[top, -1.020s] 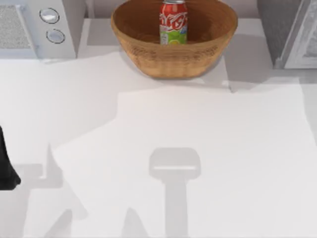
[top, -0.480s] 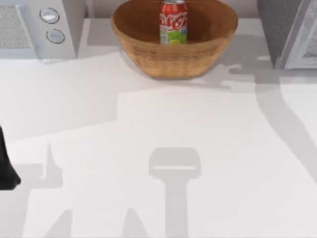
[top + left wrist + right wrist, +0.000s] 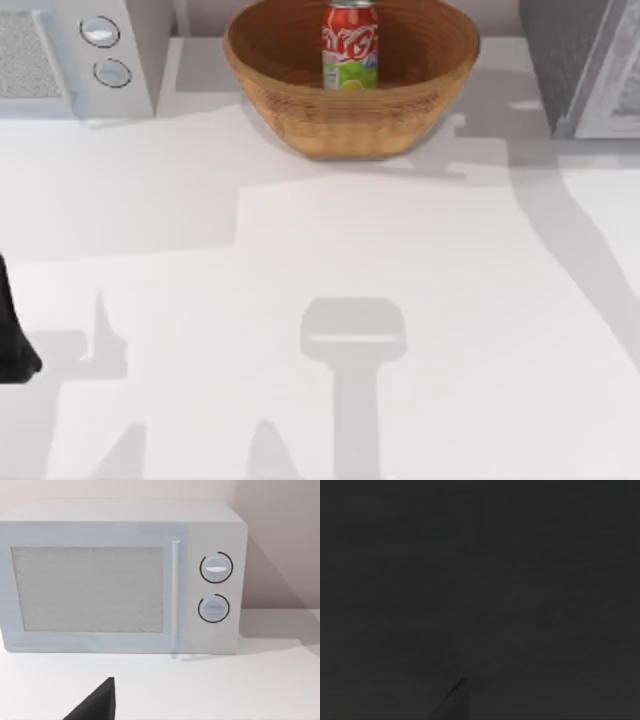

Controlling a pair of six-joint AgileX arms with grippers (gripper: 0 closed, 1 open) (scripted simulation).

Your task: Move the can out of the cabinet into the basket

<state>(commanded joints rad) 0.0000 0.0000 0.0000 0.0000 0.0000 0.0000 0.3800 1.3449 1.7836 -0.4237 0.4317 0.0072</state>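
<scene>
The can (image 3: 350,45) stands upright inside the basket (image 3: 300,95), at the top centre of the top view, its red side and green band facing the camera. The basket sits on the white table (image 3: 320,260) between two boxes: the white microwave (image 3: 60,60) with two round knobs in the upper left of the frame, and the grey cabinet (image 3: 565,60) in the upper right, whose pale white-framed door (image 3: 620,90) stands at the frame's right edge. The can is well apart from the cabinet.

The left arm (image 3: 12,335) is a dark shape at the left edge of the top view, low on the table. Its wrist view faces the microwave's front. Whether the left claw is wide or narrow cannot be told.

The right wrist view is dark.
</scene>
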